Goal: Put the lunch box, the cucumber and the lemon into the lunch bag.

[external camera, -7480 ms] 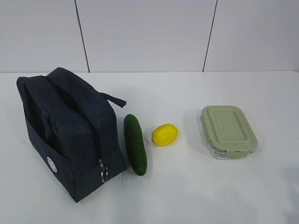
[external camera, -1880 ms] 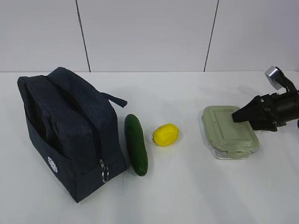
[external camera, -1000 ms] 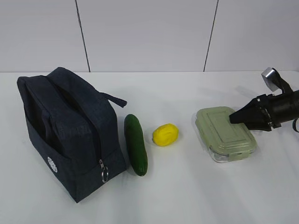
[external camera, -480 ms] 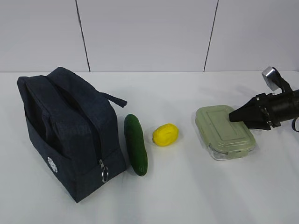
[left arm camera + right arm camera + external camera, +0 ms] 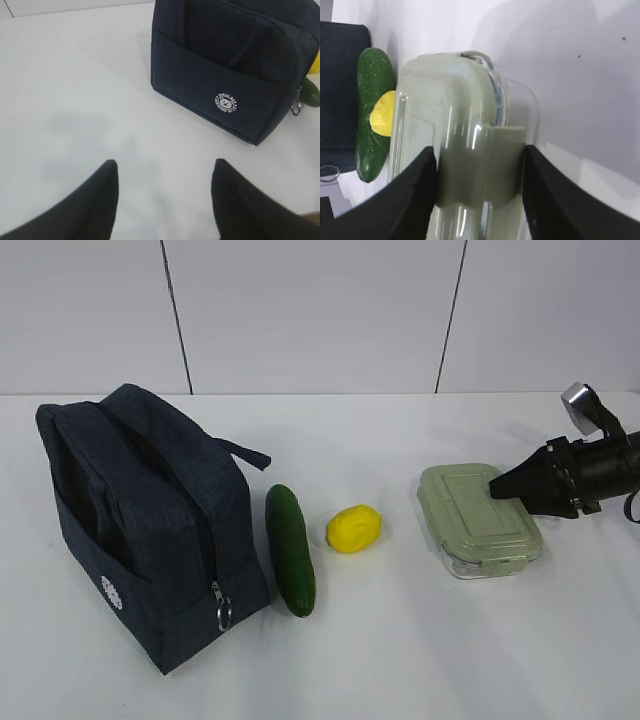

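The lunch box [image 5: 480, 518], clear with a sage-green lid, is at the right of the table, and my right gripper [image 5: 497, 488] is shut on its right end. In the right wrist view the two black fingers press either side of the lid's clasp on the lunch box [image 5: 465, 150]. The dark green cucumber [image 5: 290, 550] lies beside the navy lunch bag [image 5: 150, 520], with the yellow lemon [image 5: 354, 528] just right of it. My left gripper [image 5: 164, 167] is open over bare table, short of the lunch bag [image 5: 225, 60] with its white logo. It does not show in the exterior view.
The white table ends at a panelled white wall behind. The bag's metal ring pull [image 5: 223, 613] hangs at its front corner, near the cucumber's front tip. Bare table lies between the lemon and the lunch box.
The lunch box has shifted slightly up and back with the right gripper and sits more level. The left gripper, bag, cucumber and lemon have not moved.
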